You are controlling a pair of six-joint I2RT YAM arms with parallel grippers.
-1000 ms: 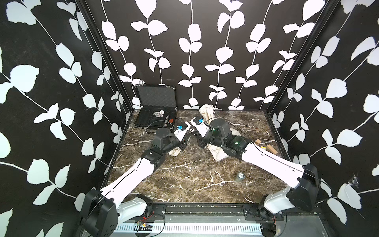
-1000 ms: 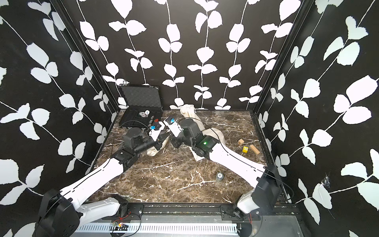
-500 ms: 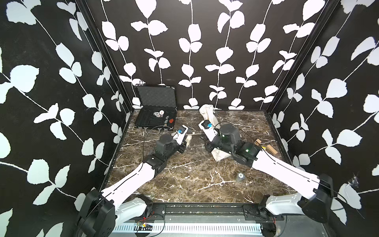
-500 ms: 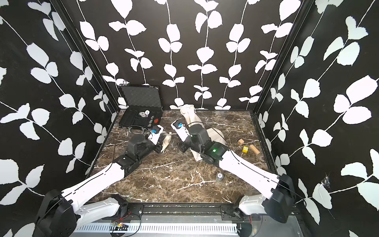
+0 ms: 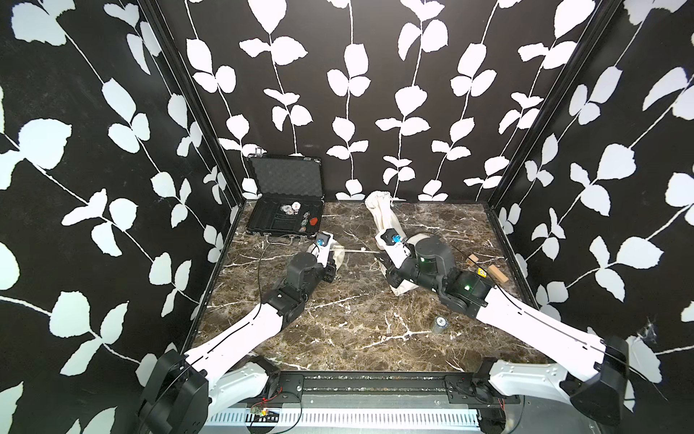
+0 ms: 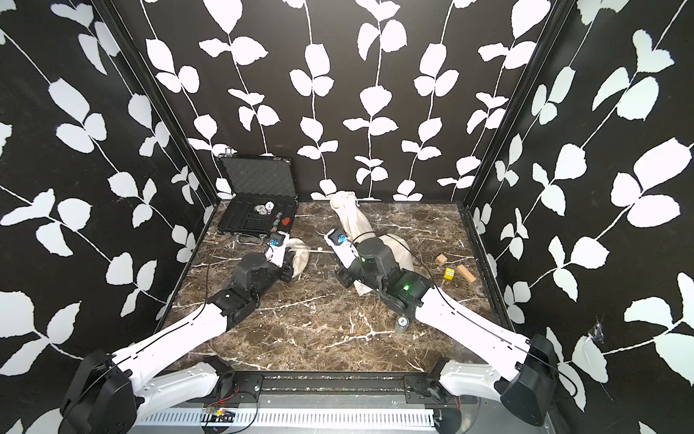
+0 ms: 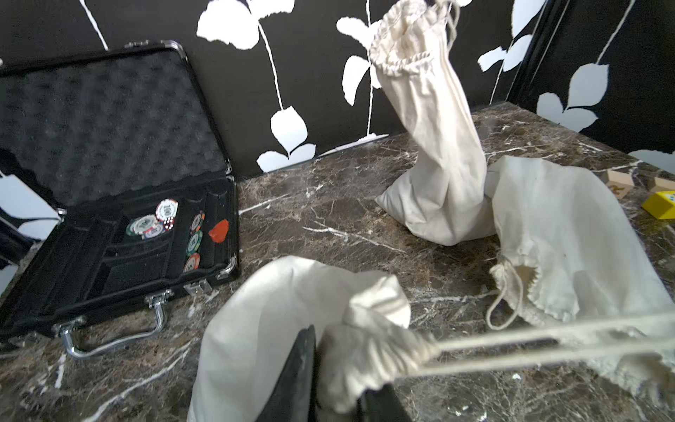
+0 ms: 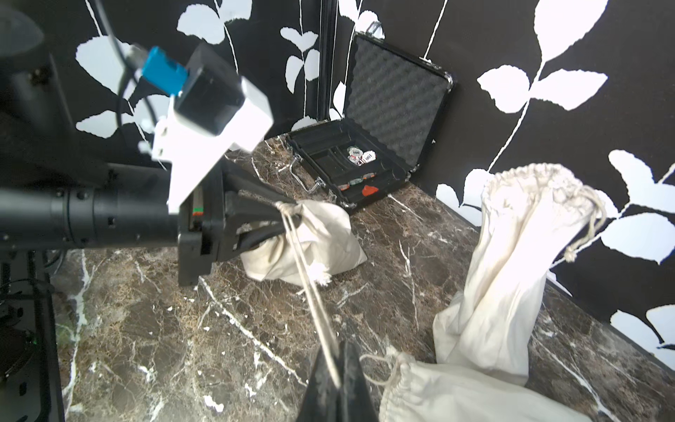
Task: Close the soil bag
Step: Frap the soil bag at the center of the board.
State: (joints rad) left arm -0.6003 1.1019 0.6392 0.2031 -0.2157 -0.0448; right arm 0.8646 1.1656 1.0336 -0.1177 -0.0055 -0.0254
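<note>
The soil bag point(image 7: 263, 329) is a small cream cloth sack lying on the marble left of centre, also seen in a top view point(image 5: 341, 259). My left gripper point(image 7: 343, 369) is shut on its gathered neck, one black finger on each side. A cream drawstring point(image 7: 548, 339) runs taut from that neck to my right gripper point(image 8: 338, 350), which is shut on the string point(image 8: 307, 285) a short way to the right. In the right wrist view the left gripper point(image 8: 285, 217) pinches the bag point(image 8: 321, 237) at its puckered mouth.
An open black case point(image 5: 285, 221) with poker chips sits at the back left. A tall cream bag point(image 5: 383, 214) leans on the back wall and a flat one point(image 7: 569, 237) lies beside it. Wooden blocks point(image 5: 496, 273), a yellow die point(image 5: 480, 272) and a small can point(image 5: 440, 324) are on the right.
The two grippers were close together at the bag's mouth. The right one has drawn away to the right with the string, now taut, and the left has shifted slightly left.
</note>
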